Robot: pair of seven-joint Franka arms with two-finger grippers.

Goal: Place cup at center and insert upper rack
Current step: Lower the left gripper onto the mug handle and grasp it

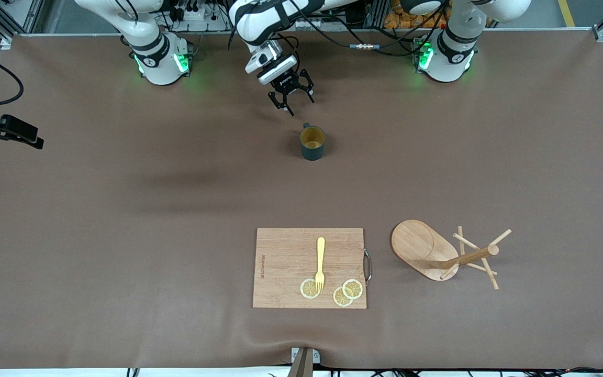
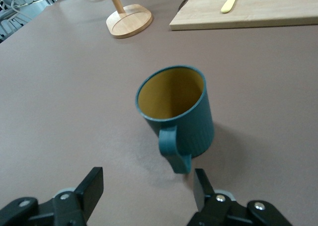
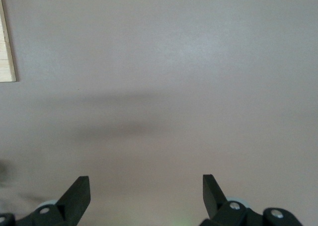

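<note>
The cup (image 1: 312, 143) stands upright at upper centre of the front view, handle toward the left gripper (image 1: 291, 97), whose jaws are apart just above it. Lower straight onto the handle. The right gripper (image 3: 145, 196) waits, jaws apart. The rack (image 1: 440, 252) lies at lower right.

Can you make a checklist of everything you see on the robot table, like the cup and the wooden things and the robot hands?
Surface: brown table, bare where nothing stands.
Cup: teal cup upright at mid-table, handle toward the robots' bases.
Upper rack: wooden mug tree nearer the front camera, toward the left arm's end, untouched.
Clutter: cutting board with yellow fork and lemon slices.
Left end effector: open, over the table beside the cup's handle, not touching.
Right end effector: open, over bare table, waiting.
Cables: black cables along the table edge by the bases.
Surroundings: metal framing and a bin of orange items beyond the table.
</note>
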